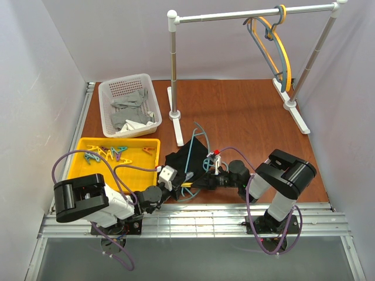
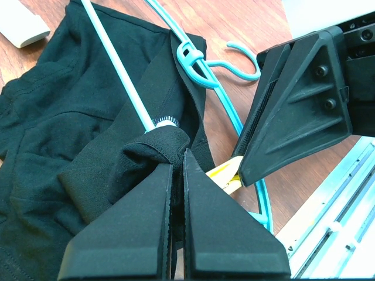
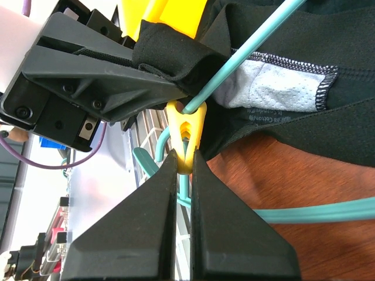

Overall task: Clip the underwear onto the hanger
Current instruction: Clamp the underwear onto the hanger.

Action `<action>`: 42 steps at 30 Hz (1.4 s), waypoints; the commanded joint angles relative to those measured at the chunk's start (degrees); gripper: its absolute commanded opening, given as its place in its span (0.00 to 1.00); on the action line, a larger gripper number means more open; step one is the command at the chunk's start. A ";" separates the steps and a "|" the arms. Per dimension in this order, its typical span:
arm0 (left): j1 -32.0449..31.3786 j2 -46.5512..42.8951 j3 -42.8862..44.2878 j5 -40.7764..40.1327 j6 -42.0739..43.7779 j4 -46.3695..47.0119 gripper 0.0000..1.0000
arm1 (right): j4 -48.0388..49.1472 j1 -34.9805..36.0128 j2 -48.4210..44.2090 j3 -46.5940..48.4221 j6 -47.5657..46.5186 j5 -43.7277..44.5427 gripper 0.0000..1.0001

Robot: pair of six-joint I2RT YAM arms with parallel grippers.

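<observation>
**A:** Start at the left of the top view. What is there?

**B:** A yellow tray (image 1: 82, 157) of spare pegs sits at centre left, with a white basket (image 1: 104, 93) of grey cloths above it. Both are away from the work.

**A:** And the left gripper (image 2: 177, 161)?

**B:** Its jaws are closed tight on a bunched fold of the underwear (image 2: 88, 105), at the lower centre of its wrist view. The fold wraps over the thin bar of the hanger (image 2: 117, 64). I judge it is holding the cloth against the bar so a peg can bite both.

**A:** Where does the garment lie?

**B:** On the brown counter (image 1: 234, 111), at the lower centre of the top view, just right of the tray and between the two arms. The teal hanger lies across it.

**A:** How does it look?

**B:** Black, soft and creased, with a stitched hem. A pale mesh label shows at the upper right of the right wrist view.

**A:** And the right gripper (image 3: 184, 158)?

**B:** Its jaws are closed on the tail of a yellow peg (image 3: 186, 126). The teal bar sits in the peg's mouth, right beside the pinched fold. I cannot tell whether the peg has caught any cloth.

**A:** Anything at the far right?

**B:** A rack (image 1: 246, 13) at the upper right carries other hangers, well apart from all this.
</observation>
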 commanded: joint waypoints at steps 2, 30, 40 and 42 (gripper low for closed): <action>0.36 0.54 -0.81 1.27 0.75 0.72 0.00 | 32.58 0.68 0.57 1.63 -0.54 -2.12 0.01; 0.01 -10.43 -0.19 -8.04 -4.78 -16.59 0.50 | 32.41 -3.88 -3.11 -3.64 -1.59 -0.37 0.88; -0.17 -18.97 4.46 -16.84 -3.91 -30.04 0.77 | 31.88 -9.08 -5.32 -3.30 -1.68 -3.79 0.88; -0.08 -19.93 5.78 -17.63 -3.82 -31.36 0.79 | 31.09 -9.26 -5.58 -2.77 -1.85 -3.97 0.86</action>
